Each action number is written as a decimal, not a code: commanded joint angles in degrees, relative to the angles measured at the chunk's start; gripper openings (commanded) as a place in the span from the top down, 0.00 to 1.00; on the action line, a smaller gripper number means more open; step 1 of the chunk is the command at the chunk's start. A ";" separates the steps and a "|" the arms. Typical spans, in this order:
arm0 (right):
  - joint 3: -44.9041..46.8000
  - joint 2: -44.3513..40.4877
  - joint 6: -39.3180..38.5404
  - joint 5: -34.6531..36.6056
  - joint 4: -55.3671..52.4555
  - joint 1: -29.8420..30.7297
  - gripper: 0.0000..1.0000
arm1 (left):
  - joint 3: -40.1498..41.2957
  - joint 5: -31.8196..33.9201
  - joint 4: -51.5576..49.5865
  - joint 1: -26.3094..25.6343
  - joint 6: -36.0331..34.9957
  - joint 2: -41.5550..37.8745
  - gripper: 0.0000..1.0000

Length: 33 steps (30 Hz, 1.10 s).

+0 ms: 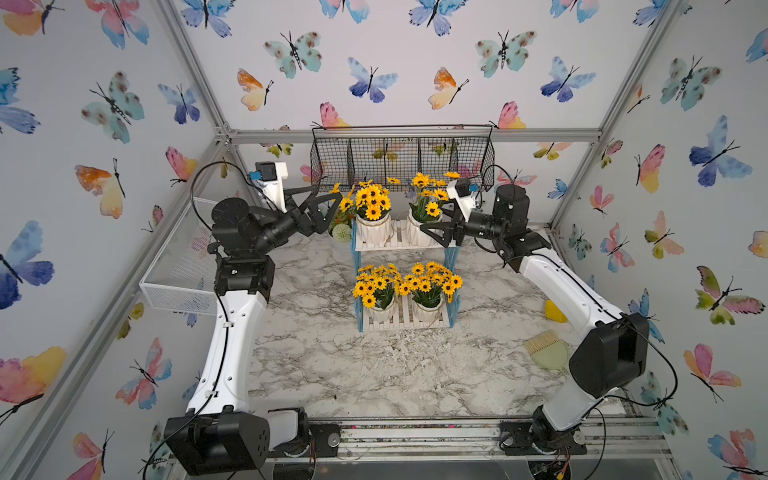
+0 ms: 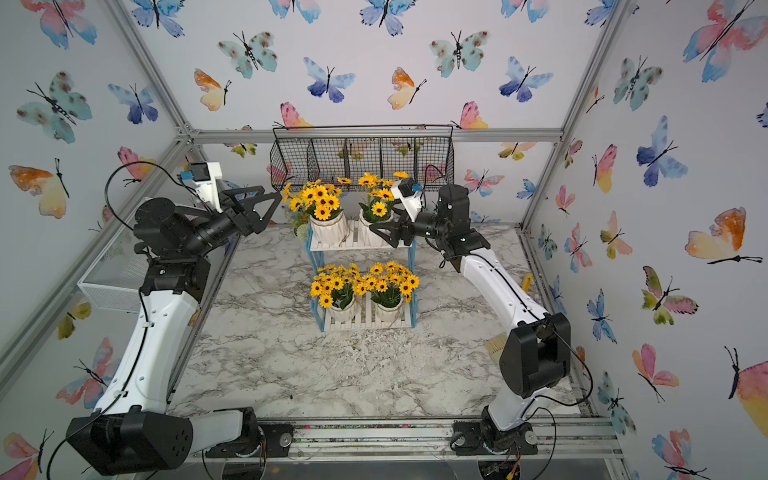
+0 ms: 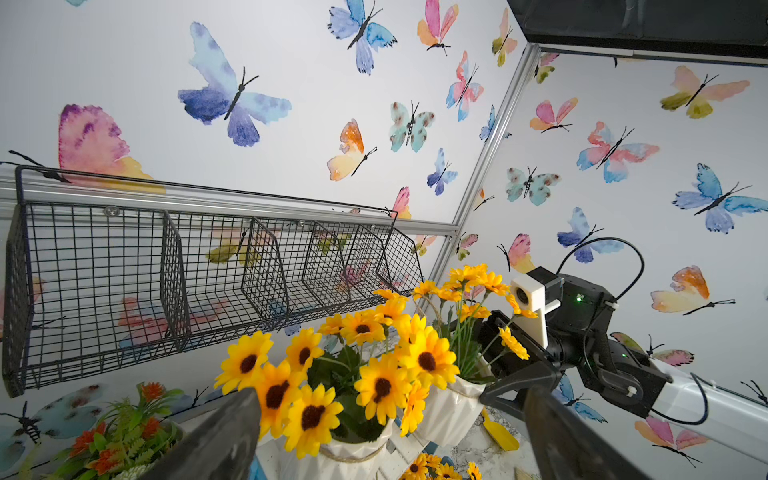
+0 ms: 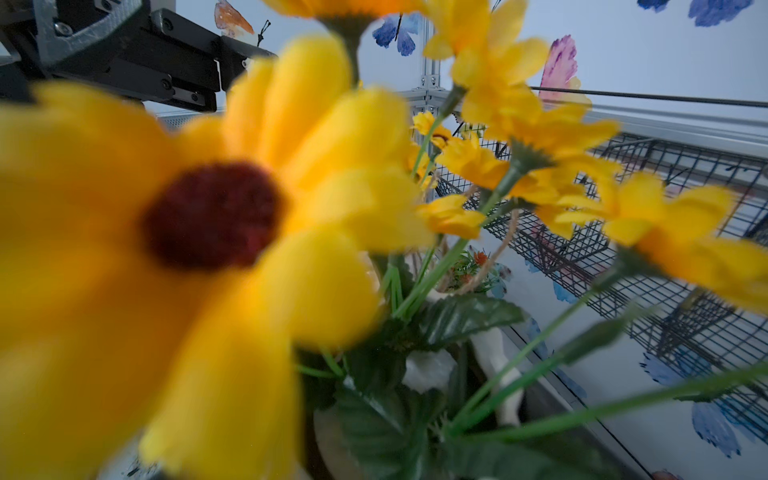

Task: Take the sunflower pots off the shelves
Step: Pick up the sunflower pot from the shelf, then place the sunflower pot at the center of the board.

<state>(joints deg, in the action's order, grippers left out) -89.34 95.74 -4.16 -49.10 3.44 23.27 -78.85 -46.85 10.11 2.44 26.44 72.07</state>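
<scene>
The shelves (image 1: 451,257) carry all of the sunflower pots, two per tier: upper left (image 1: 373,230), upper right (image 1: 415,232), lower left (image 1: 380,311) and lower right (image 1: 428,311). My right gripper (image 1: 434,222) straddles the upper right pot (image 3: 451,409). Its front finger (image 3: 519,380) lies against the pot's wall, and the pot stands upright on the tier. In the right wrist view blurred blooms (image 4: 208,216) hide the jaws. My left gripper (image 1: 328,212) hangs open just left of the upper left pot (image 3: 353,457), which shows between its fingers (image 3: 216,440).
A white pot with orange-red flowers and a green ball bloom (image 1: 341,230) stands behind the rack's left side. A black wire basket (image 1: 401,160) hangs on the back wall. A white mesh basket (image 1: 178,270) sits at the left, a yellow scoop (image 1: 555,311) and a brush (image 1: 546,349) at the right.
</scene>
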 commanded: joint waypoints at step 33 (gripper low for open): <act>23.55 -23.33 1.87 7.92 4.66 13.17 0.98 | 0.70 -0.51 1.35 0.61 0.30 -2.02 0.02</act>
<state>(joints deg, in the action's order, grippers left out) -66.26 75.05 -3.70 -42.15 2.59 35.38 -78.83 -46.85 10.41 2.57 26.87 71.99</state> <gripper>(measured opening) 0.859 0.984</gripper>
